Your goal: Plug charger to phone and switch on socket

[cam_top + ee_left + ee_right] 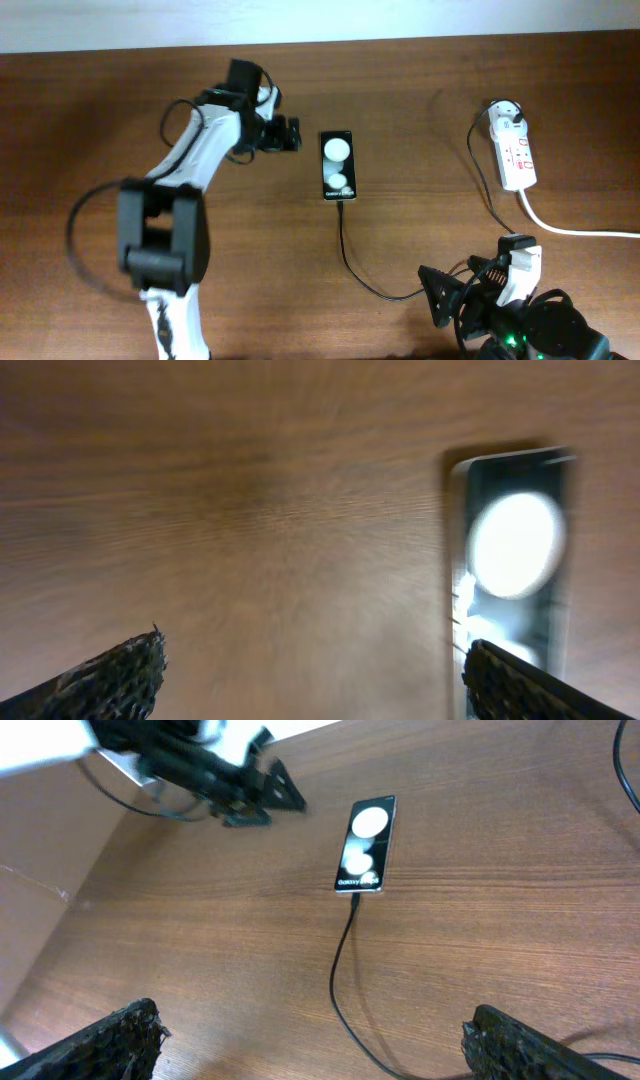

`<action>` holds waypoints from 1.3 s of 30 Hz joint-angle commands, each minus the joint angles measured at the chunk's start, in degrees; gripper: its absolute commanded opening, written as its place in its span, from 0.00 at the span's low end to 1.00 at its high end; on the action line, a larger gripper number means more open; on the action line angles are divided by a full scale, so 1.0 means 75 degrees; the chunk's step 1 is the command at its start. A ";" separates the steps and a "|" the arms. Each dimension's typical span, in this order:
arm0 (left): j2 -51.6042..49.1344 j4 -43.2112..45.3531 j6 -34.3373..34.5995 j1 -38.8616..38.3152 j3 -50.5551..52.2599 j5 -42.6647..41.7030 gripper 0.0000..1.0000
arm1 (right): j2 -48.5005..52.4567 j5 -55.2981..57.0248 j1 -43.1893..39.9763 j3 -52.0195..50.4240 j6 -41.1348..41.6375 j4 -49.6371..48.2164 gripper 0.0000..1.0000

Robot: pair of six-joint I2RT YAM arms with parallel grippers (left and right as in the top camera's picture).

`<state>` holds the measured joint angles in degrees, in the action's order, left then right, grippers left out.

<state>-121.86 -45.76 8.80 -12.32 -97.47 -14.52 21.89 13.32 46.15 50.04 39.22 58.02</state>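
Observation:
The phone [337,165] lies flat mid-table, black with two white round reflections. The charger cable [348,260] runs from the phone's near end toward my right arm, and its connector tip sits against that end. The socket strip [516,152] lies at the right with a white plug head [503,115] in it. My left gripper [292,135] is open and empty just left of the phone. My right gripper [435,297] is open and empty, raised at the front right. The left wrist view is blurred, with the phone [515,550] beside my right finger. The right wrist view shows the phone [365,845] and the cable [343,960].
A thick white cord [570,228] leaves the strip toward the right edge. A thin black cable [478,165] loops beside the strip. A pale wall edges the table's far side [400,20]. My left arm [215,780] appears in the right wrist view.

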 commanded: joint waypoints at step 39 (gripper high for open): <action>1.6189 -0.2693 -0.0440 0.1652 -0.0755 0.1993 0.99 | -0.0055 0.0347 -0.0006 0.0015 0.0006 0.0041 0.99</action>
<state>-0.56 -62.24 6.28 0.47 -102.63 -9.08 21.85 15.20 46.15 50.02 39.20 58.39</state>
